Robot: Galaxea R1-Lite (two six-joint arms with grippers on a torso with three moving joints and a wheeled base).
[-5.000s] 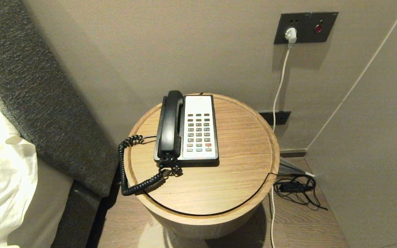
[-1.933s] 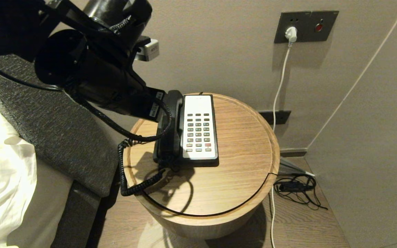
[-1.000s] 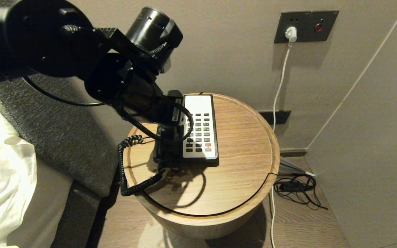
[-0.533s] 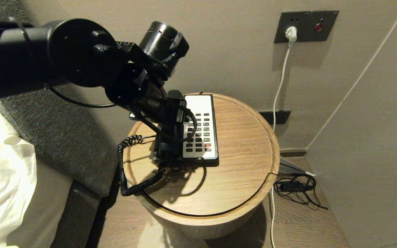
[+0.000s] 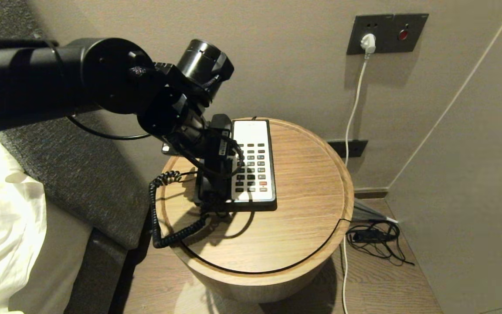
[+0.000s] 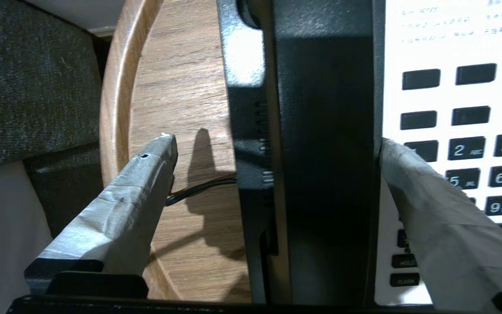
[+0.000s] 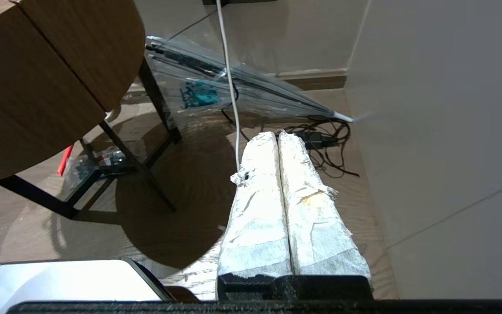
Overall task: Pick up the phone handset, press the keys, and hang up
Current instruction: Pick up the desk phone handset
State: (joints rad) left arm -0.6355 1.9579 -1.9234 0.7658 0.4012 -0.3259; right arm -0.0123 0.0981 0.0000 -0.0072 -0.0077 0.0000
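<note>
- Left gripper (image 6: 273, 165) is held open over the black handset (image 6: 325, 152), one taped finger (image 6: 120, 209) on each side.
- Handset is seen lying on the phone (image 5: 253, 163), beside the keys (image 5: 251, 168), on the round wooden table (image 5: 294, 226).
- Right gripper (image 7: 279, 136) is parked in the air beside the table, fingers pressed together.

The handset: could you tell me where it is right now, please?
In the head view the handset lies in its cradle on the left side of the phone base, on the round wooden table; the open left gripper straddles it.
</note>
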